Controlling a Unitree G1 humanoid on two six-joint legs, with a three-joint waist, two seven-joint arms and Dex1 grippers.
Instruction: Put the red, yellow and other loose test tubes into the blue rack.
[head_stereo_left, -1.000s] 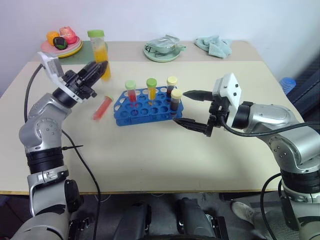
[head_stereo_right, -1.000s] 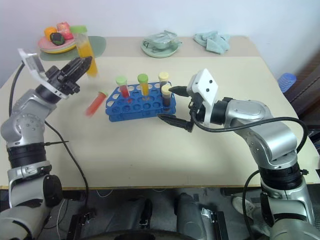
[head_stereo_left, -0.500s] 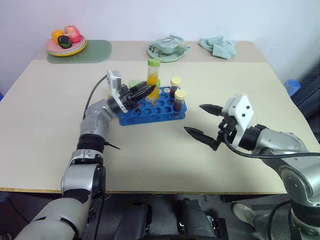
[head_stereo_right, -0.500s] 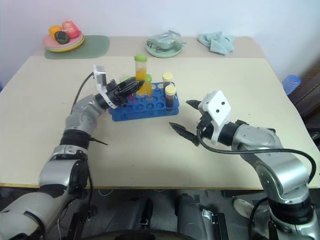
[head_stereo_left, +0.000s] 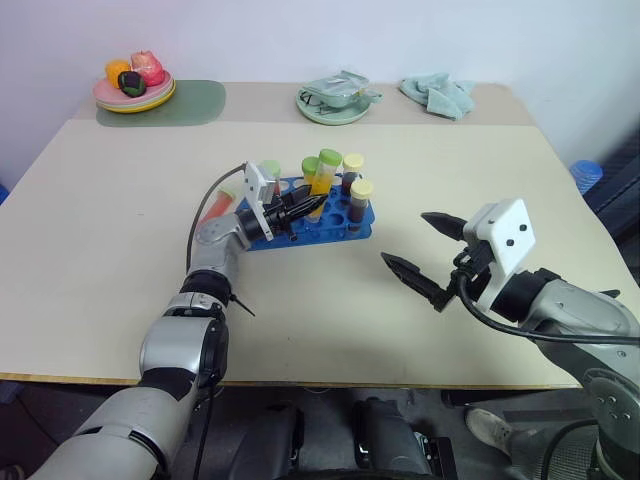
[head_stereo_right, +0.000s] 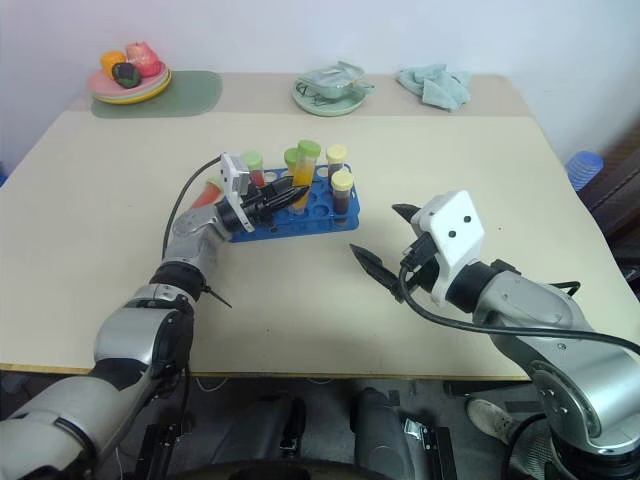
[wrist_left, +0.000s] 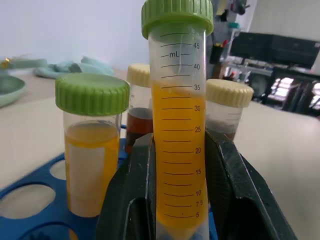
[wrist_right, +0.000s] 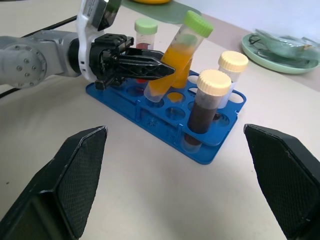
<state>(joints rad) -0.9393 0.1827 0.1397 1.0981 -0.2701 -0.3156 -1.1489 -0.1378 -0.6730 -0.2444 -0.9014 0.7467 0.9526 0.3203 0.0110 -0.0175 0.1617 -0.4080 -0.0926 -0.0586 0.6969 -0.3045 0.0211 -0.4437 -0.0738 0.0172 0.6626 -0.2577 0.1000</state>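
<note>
The left tool (wrist_right: 165, 70) clamps the tilted yellow tube (wrist_right: 172, 62) above the blue rack (wrist_right: 150, 117); it may jam on a hole's rim. The tip, seemingly unseated, could topple neighbouring tubes; the right tool (head_stereo_left: 420, 255) gapes wide, empty.

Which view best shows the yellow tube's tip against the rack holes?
The right wrist view: the yellow tube, tilted, has its tip at the blue rack. The left wrist view crops its tip; the eye views show it small.
</note>
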